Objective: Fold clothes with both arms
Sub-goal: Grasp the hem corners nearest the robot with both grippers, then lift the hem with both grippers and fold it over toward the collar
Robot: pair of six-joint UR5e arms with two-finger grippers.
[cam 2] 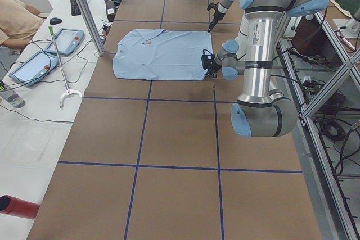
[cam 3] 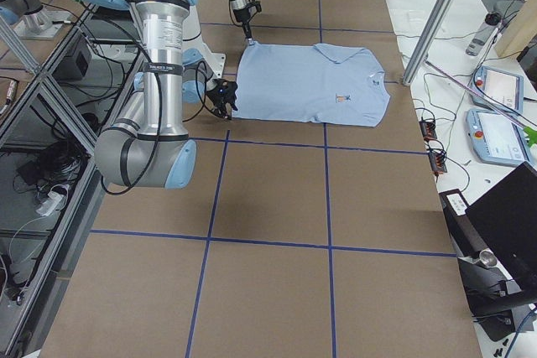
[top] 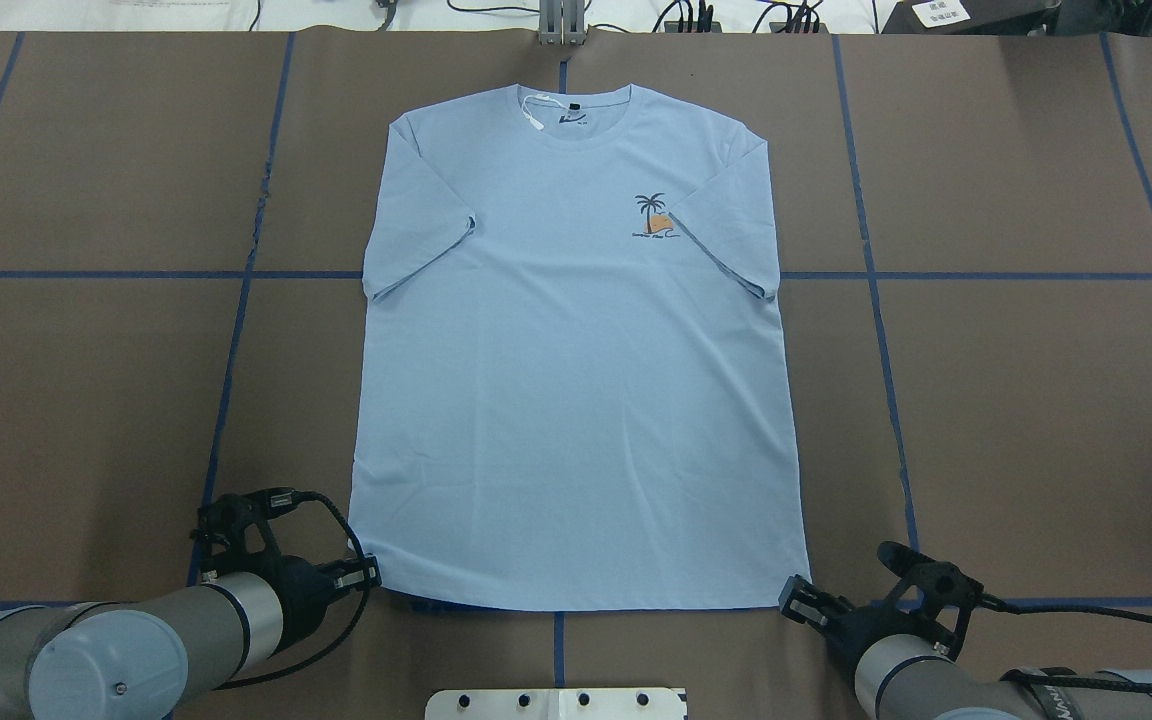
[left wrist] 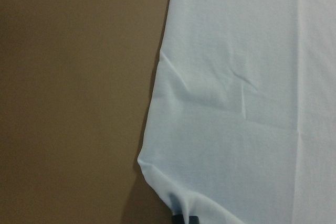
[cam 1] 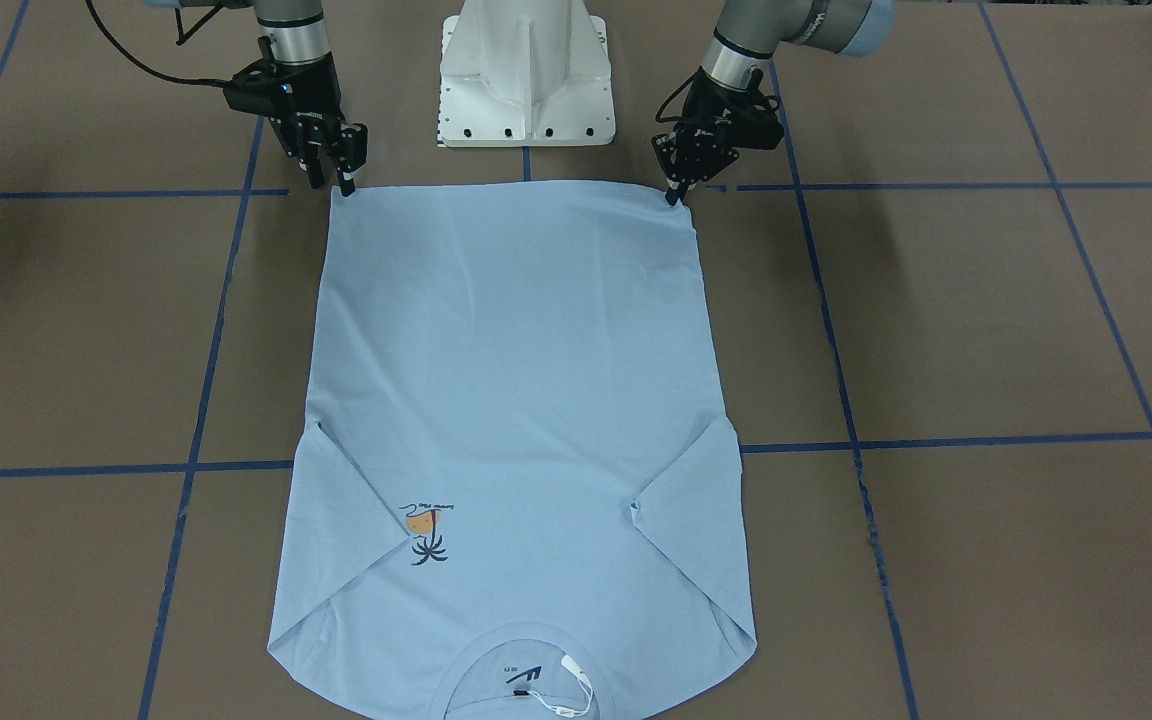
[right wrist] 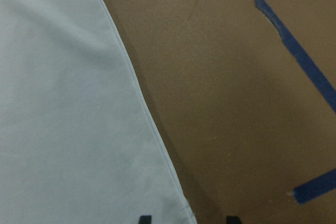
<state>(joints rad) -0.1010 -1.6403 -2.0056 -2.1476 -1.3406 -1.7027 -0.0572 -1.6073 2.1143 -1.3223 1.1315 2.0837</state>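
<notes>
The T-shirt (top: 576, 380) is laid flat on the table (top: 1016, 400), collar far. Its near left corner is pinched by the left gripper (top: 373, 574). The right gripper (top: 792, 592) is held spread around the near right corner.

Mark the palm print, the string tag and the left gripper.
palm print (top: 650, 213): overhead view, on the palm trunk.
string tag (top: 534, 120): overhead view, on the white string.
left gripper (top: 372, 574): overhead view, between its fingertips.
</notes>
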